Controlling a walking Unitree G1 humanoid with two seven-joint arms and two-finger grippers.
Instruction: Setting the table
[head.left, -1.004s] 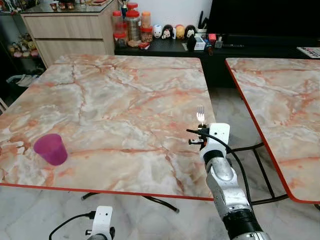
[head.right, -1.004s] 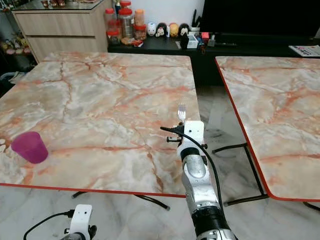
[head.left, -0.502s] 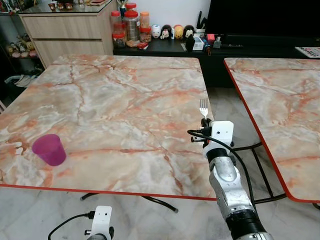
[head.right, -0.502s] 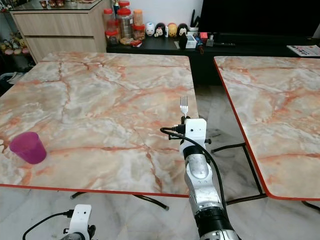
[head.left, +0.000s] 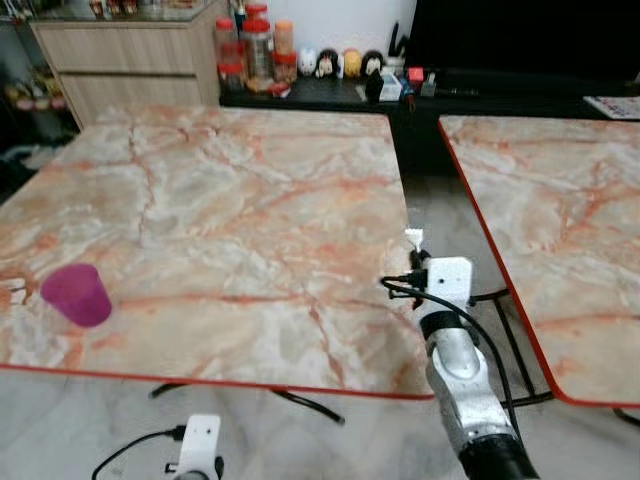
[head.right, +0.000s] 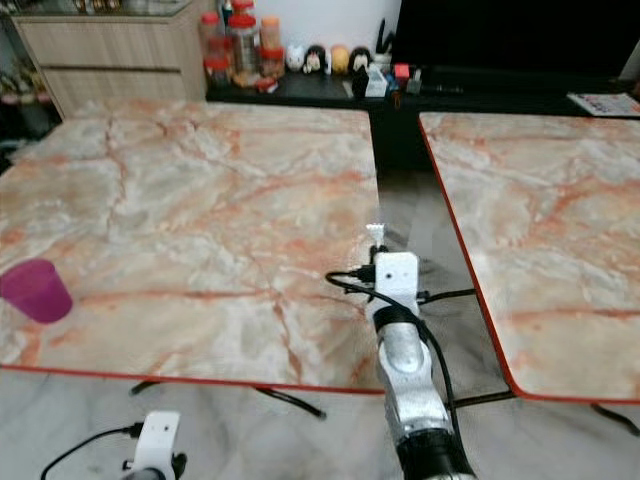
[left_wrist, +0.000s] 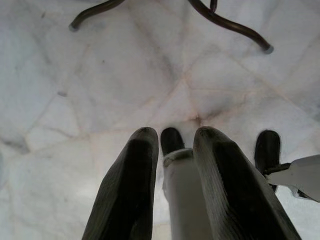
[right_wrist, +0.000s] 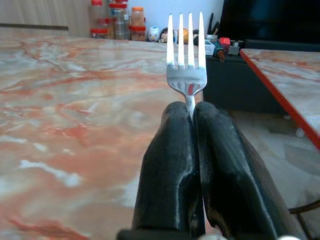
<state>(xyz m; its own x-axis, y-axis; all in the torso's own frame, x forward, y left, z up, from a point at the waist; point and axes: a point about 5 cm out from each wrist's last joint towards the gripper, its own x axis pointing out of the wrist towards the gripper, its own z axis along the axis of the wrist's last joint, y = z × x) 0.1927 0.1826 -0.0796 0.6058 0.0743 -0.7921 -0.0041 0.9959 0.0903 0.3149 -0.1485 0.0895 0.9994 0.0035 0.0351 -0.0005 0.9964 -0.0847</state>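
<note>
Fork (right_wrist: 186, 75) duty is what's going on here, and it's pinched tight in the right gripper (right_wrist: 192, 112), whose two black fingers (right_wrist: 170, 165) are pressed together on the handle so just the tines and neck stick out past the tips.

From the left eye view, the right gripper (head.left: 415, 250) sits at the right edge of the near marble worktop (head.left: 220, 200), right by the gap to the second marble worktop (head.left: 545, 210). The fork (head.left: 413, 236) is only a small pale blur above the white wrist block, so no detail there. A purple cup (head.left: 75, 295) stands upright near the front left of the same worktop, well apart from the fork. Down low on the left, the left arm just hangs below the worktop edge.

Right eye view is the same story, with the cup (head.right: 35, 290) far left and the fork (head.right: 376, 236) at the right edge.

Left wrist view looks down at pale floor tiles (left_wrist: 100, 80). The left gripper (left_wrist: 172, 135) has its fingers (left_wrist: 131, 185) slightly parted with nothing held between them.

Right wrist view has the fork standing straight, tines aimed across the worktop toward jars (right_wrist: 117, 22) and little figurines (right_wrist: 154, 34) along the back wall.
</note>
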